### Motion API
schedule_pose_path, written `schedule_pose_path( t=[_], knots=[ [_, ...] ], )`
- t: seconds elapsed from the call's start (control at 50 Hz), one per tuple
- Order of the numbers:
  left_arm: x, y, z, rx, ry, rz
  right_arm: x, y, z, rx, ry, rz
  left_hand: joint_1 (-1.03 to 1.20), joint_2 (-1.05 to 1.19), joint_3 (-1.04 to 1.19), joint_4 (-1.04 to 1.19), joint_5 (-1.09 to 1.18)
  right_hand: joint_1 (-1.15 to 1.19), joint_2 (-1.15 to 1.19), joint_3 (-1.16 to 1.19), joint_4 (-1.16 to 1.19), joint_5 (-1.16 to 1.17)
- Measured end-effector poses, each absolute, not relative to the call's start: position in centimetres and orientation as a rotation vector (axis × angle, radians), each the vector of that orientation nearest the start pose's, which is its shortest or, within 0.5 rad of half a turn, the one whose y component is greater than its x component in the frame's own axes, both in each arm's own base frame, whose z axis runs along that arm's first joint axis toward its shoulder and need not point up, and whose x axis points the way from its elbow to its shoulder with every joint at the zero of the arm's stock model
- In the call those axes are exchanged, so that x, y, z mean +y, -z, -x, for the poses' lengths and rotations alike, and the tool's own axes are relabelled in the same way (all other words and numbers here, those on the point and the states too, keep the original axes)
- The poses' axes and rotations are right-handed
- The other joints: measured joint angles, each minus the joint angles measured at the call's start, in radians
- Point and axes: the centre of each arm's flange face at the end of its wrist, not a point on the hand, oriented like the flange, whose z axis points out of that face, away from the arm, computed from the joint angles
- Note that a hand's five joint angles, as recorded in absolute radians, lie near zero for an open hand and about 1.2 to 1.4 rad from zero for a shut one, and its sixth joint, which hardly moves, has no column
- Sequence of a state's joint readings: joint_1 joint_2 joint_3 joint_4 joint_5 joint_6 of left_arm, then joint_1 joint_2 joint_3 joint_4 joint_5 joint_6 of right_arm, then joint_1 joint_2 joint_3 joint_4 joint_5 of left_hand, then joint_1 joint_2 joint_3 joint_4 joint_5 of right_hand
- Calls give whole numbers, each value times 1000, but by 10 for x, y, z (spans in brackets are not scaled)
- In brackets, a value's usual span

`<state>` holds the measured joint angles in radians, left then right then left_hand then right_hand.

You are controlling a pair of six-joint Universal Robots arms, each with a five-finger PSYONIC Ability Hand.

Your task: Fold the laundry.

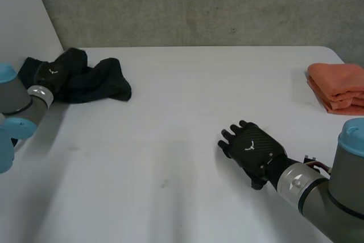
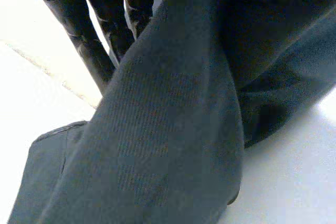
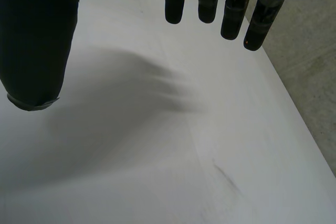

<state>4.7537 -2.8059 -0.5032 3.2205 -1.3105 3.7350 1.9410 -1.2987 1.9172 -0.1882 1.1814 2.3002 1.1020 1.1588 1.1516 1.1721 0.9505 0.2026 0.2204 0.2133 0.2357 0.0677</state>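
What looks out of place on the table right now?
Only the dark cloth: it lies bunched in a heap at the far left of the table, with the left robot hand on it. The orange cloth at the far right is neatly folded. Nothing spilled or damaged.

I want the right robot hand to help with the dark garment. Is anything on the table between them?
Nothing visible. Bare white table lies between the right robot hand and the dark garment. The folded orange cloth sits at the table's right edge, off that path.
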Motion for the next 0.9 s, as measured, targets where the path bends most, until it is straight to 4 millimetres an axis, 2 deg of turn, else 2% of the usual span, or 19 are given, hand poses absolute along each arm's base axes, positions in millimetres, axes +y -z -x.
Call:
schedule_pose_path(
  t=[0.06,0.14,0.24,0.3,0.34,0.36,0.38,0.4,0.44,0.48,0.5,0.54,0.58,0.6,0.62,0.64,0.76,0.84,0.9],
  knots=[
    [-526,-109,138,1972,1958,-814,-203,-150,-256,1909,1703,1706,0,16,14,17,2,0,0,0,0,0],
    [-514,-143,164,1907,2041,-728,-212,-156,-251,1930,1753,1673,18,22,17,26,3,0,0,0,0,0],
    [-468,-197,210,1916,2228,-671,-232,-172,-241,2005,1879,1514,22,34,29,26,3,0,0,0,0,0],
    [-430,-220,239,1974,2328,-699,-246,-183,-235,2056,1949,1384,22,36,35,26,4,0,0,0,0,0],
    [-386,-233,267,2060,2407,-768,-261,-196,-228,2101,2015,1232,22,36,35,26,20,0,0,0,0,0],
    [-379,-235,271,2075,2417,-782,-263,-198,-227,2105,2023,1210,22,36,35,26,20,0,0,0,0,0],
    [-349,-238,287,2142,2448,-855,-270,-204,-224,2117,2054,1135,22,36,35,27,23,0,0,0,0,0],
    [-343,-239,291,2156,2452,-873,-272,-206,-224,2118,2059,1122,22,36,35,27,23,0,0,0,0,0],
    [-286,-236,316,2291,2453,-1060,-281,-216,-220,2117,2100,1030,22,36,36,28,23,0,0,0,0,0],
    [-251,-231,329,2376,2419,-1202,-285,-221,-220,2112,2114,1003,5,4,13,5,7,0,0,0,0,0],
    [-230,-227,335,2431,2382,-1296,-287,-225,-220,2104,2125,984,-57,-57,-54,-66,-45,0,0,0,0,0],
    [-206,-219,341,2498,2316,-1410,-290,-228,-221,2094,2132,974,-400,-369,-361,-378,-349,0,0,0,0,0],
    [-206,-219,341,2498,2316,-1410,-290,-228,-221,2094,2132,974,-400,-369,-361,-378,-349,0,0,0,0,0],
    [-191,-213,344,2548,2254,-1489,-291,-229,-222,2087,2134,975,-400,-369,-361,-378,-349,0,0,0,0,0],
    [-187,-211,345,2563,2231,-1511,-291,-229,-223,2086,2132,977,-791,-776,-762,-791,-755,0,0,0,0,0],
    [-186,-211,346,2578,2209,-1525,-292,-228,-224,2086,2129,979,-861,-897,-887,-915,-877,0,0,0,0,0],
    [-208,-219,336,2573,2206,-1374,-290,-220,-231,2090,2083,1019,-861,-915,-904,-932,-891,0,0,0,0,0],
    [-230,-225,319,2568,2183,-1166,-284,-217,-238,2094,2032,1064,-861,-915,-904,-932,-891,0,0,0,0,0],
    [-234,-223,307,2609,2100,-1060,-277,-216,-240,2125,1959,1117,-861,-915,-904,-932,-891,0,0,0,0,0]
  ],
)
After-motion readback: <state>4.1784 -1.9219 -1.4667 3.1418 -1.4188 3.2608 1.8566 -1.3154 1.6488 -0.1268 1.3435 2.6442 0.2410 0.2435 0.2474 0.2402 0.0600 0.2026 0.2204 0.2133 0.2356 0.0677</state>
